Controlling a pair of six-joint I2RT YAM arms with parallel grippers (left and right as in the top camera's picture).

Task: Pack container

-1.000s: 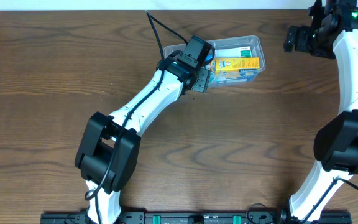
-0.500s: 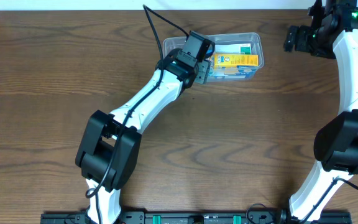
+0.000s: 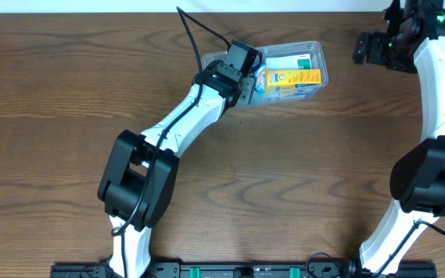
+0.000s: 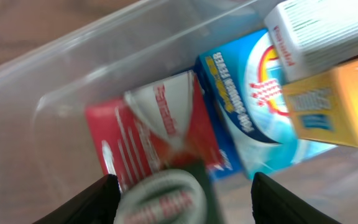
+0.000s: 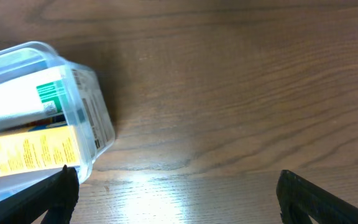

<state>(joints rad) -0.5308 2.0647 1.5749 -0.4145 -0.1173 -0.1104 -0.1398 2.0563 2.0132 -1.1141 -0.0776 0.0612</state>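
The clear plastic container (image 3: 316, 49) stands at the back of the table, right of centre. It holds a yellow box (image 3: 293, 76), a white and green box (image 3: 288, 60) and others. My left gripper (image 3: 247, 73) hangs over its left end. In the left wrist view my left gripper (image 4: 182, 200) is partly open over a green box with a white oval label (image 4: 166, 198), above a red box (image 4: 143, 138) and a blue box (image 4: 253, 118) inside the container (image 4: 73, 68). My right gripper (image 3: 359, 48) is open and empty, to the right of the container (image 5: 89, 109).
In the left wrist view a white box (image 4: 322, 31) and the yellow box (image 4: 344, 106) lie over the blue one. The brown wooden table (image 3: 323, 170) runs to the pale back wall just behind the container. The right wrist view shows bare wood (image 5: 229, 93) beside the tub.
My left gripper has moved a little up and to the left, further over the container's left end. The container has shifted slightly. The right arm has not moved.
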